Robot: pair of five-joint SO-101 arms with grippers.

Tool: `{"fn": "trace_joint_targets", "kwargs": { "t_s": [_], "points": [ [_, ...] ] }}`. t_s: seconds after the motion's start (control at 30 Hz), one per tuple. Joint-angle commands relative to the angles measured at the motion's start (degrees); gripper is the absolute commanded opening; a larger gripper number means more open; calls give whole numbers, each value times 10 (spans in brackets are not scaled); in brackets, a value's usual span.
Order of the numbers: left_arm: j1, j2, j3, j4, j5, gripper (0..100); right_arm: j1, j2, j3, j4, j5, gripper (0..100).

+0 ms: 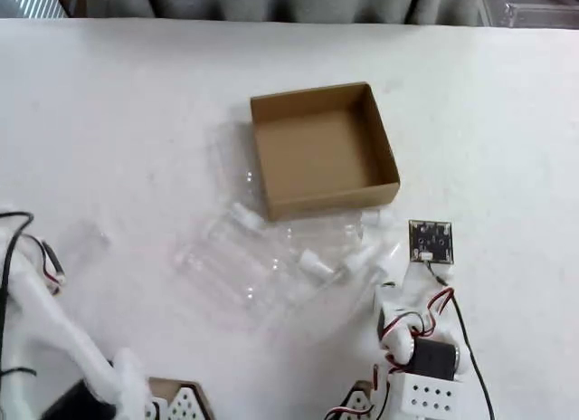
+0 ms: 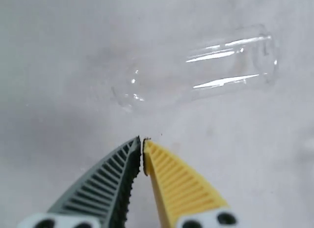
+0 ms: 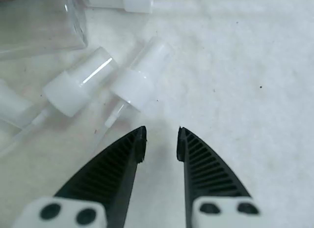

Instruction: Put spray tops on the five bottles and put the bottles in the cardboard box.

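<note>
A brown cardboard box (image 1: 321, 148) stands empty mid-table. In front of it lie several clear bottles (image 1: 244, 262) with white spray tops (image 1: 317, 263) scattered among them. One more clear bottle (image 1: 86, 239) lies apart at the left; it is also just beyond my left gripper (image 2: 142, 142), whose grey and yellow fingers are shut on nothing. My right gripper (image 3: 161, 138) is open over the table, a short way from two loose spray tops (image 3: 81, 88) (image 3: 142, 73), beside a clear bottle (image 3: 39, 21). Nothing is between its black fingers.
The left arm (image 1: 54, 334) is at the table's front left, the right arm (image 1: 421, 352) at the front right with a small circuit board (image 1: 431, 242) above it. A clear plastic container (image 1: 534, 8) sits at the far right edge.
</note>
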Motion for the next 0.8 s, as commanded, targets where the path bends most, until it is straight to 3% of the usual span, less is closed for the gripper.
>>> {"fn": "trace_joint_targets", "kwargs": {
  "t_s": [0.0,0.1,0.3,0.63,0.77],
  "points": [
    [-33,-65,51,-41,-57,24,5,-7,5,-9,5,84],
    [-50,-74,109,-60,-121,24,5,-7,5,-9,5,84],
    [-70,-73,180,-214,-113,24,5,-7,5,-9,5,84],
    [-73,-70,178,-223,-113,24,11,-7,5,-9,5,84],
    [-73,-7,136,-220,-93,24,21,-7,5,-9,5,84]
  ]
}}
